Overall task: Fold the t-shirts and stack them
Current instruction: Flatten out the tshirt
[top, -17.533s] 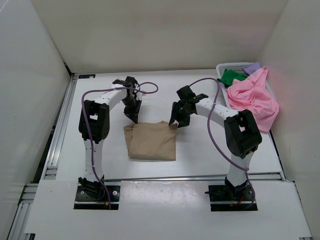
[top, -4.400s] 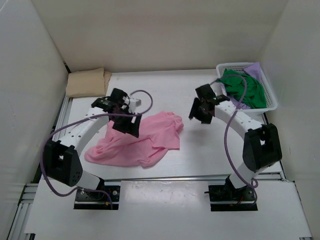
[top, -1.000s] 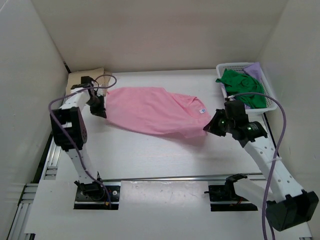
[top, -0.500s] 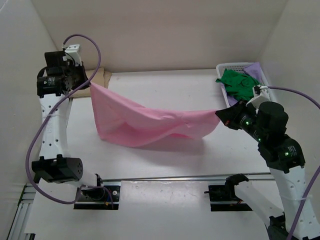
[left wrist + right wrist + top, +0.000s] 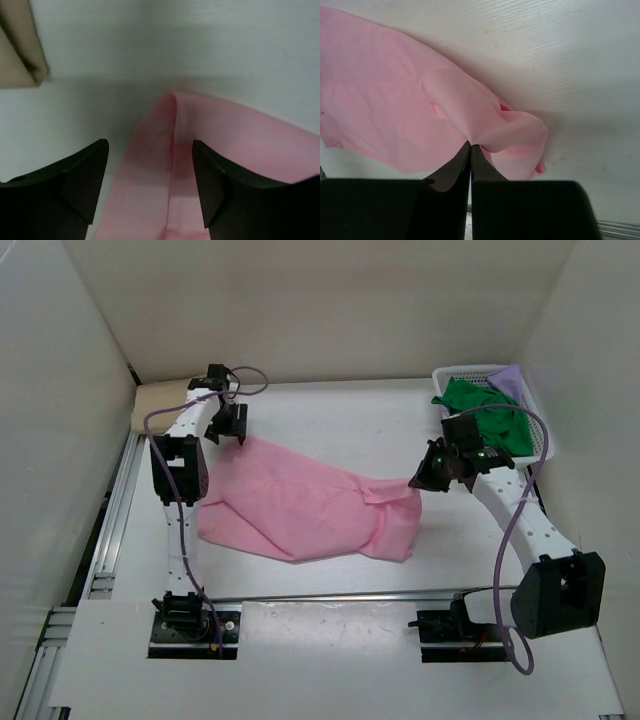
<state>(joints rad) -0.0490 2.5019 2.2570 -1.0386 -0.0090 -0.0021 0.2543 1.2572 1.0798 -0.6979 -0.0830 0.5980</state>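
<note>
The pink t-shirt (image 5: 300,505) lies spread across the middle of the table, its right end bunched and lifted. My right gripper (image 5: 414,483) is shut on that right end, the cloth (image 5: 480,125) pinched at the fingertips (image 5: 470,147). My left gripper (image 5: 235,436) hovers open over the shirt's far left corner (image 5: 172,150), jaws apart on either side of a hem, not touching it. A folded tan t-shirt (image 5: 160,400) rests at the far left corner (image 5: 17,50). The green t-shirt (image 5: 490,420) and a purple t-shirt (image 5: 510,373) lie in the basket.
A white mesh basket (image 5: 540,445) stands at the far right against the wall. White walls close in the left, back and right sides. A metal rail (image 5: 110,510) runs along the table's left edge.
Both arms have come down, laying the pink shirt on the table from its hanging stretch. The left gripper has opened and let go of its corner. The right still pinches its end.
</note>
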